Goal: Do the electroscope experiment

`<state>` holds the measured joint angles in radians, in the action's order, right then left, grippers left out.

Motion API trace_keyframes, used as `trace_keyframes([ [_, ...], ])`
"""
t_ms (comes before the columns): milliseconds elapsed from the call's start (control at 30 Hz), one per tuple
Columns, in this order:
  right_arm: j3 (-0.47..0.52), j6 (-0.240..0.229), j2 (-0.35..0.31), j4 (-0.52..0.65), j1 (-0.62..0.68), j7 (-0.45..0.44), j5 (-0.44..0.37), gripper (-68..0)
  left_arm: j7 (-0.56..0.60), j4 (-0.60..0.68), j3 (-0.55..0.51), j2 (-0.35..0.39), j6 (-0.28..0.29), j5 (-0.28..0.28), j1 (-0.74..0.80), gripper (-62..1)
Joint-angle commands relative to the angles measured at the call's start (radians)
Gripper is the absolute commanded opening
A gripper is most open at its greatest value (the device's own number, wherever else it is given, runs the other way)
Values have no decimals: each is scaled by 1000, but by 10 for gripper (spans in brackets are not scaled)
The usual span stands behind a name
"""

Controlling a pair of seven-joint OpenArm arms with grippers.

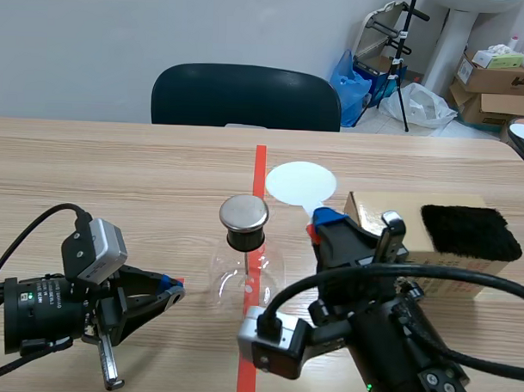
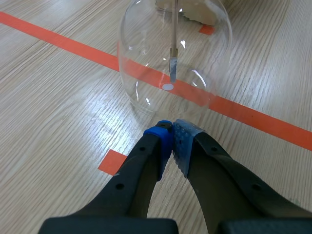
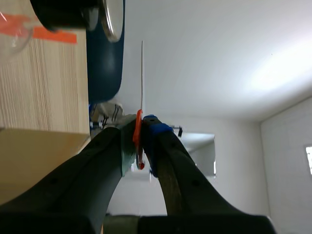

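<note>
Right gripper (image 3: 140, 124) pinched tight on the orange handle (image 3: 140, 165) of a white disc paddle (image 1: 301, 182), the disc poised just beyond the electroscope's metal cap (image 1: 244, 213) and toward the robot's right of it, near but apart; the electroscope itself, a clear glass flask (image 1: 246, 280) with a black stopper (image 1: 244, 239), standing mid-table on the orange-red line between the two arms; left gripper (image 2: 173, 131) lying low on the table (image 1: 116, 182), pads pressed together on nothing, tips just short of the glass wall; inside the flask, a thin rod with a pale strip (image 2: 172, 66) hanging straight down; beside the right gripper, a cardboard box (image 1: 378, 213) topped with a black fur pad (image 1: 470, 232). Step in hand, by the look of it: carrying the paddle to the cap to test for charge, contact not yet made; next move likely calling for a short, steady swing of the disc over or onto the cap, handle grip unchanged, flask undisturbed, left arm kept off the glass for a plain view of the strip.
</note>
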<state>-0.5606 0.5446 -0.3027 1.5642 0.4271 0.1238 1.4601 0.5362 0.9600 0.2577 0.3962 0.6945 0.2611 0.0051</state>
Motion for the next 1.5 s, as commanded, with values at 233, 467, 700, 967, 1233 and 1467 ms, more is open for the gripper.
trace_keyframes([
  [233, 6, 11, -8, 9, -11, 232, 1, -665, 22, 22, -3, -2, 2, -13, -8, -577],
  [467, 6, 11, -8, 9, -11, 341, 1, -665, 22, 22, -3, -2, 2, -13, -8, -577],
  [700, 6, 11, -8, 9, -11, 357, 1, -665, 22, 22, -3, -2, 2, -13, -8, -577],
  [967, 5, 11, -7, 9, -11, 357, 1, -665, 22, 22, -3, -2, 2, -13, -8, -577],
  [1233, 5, 11, -8, 9, -11, 357, 1, -665, 22, 22, -3, -2, 2, -13, -8, -577],
  [1467, 5, 11, -8, 9, -11, 357, 1, -665, 22, 22, -3, -2, 2, -13, -8, -577],
])
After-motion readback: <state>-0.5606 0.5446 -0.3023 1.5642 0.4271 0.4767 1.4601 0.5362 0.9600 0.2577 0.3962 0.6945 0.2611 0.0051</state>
